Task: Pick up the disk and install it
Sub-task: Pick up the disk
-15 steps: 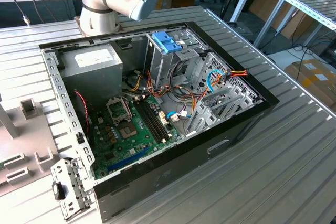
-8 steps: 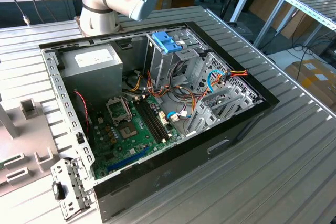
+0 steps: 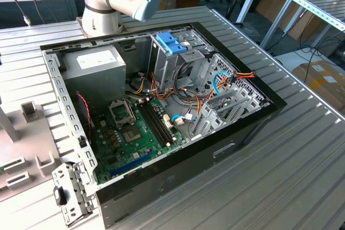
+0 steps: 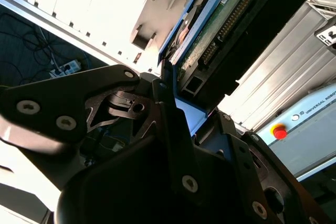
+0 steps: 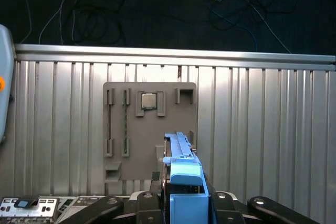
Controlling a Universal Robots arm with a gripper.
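While gripper (image 5: 184, 195) clamps the disk (image 5: 180, 153) edge-on, pick step looks done; install likely needs squaring to drive cage (image 3: 180, 65), exterior view, 1 o'clock from motherboard (image 3: 135, 133)

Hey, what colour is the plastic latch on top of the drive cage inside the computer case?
Bright blue; the latch shows best in the exterior view.

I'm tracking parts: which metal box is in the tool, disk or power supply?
The disk, clamped in the tool; the grey power supply sits inside the open computer case.
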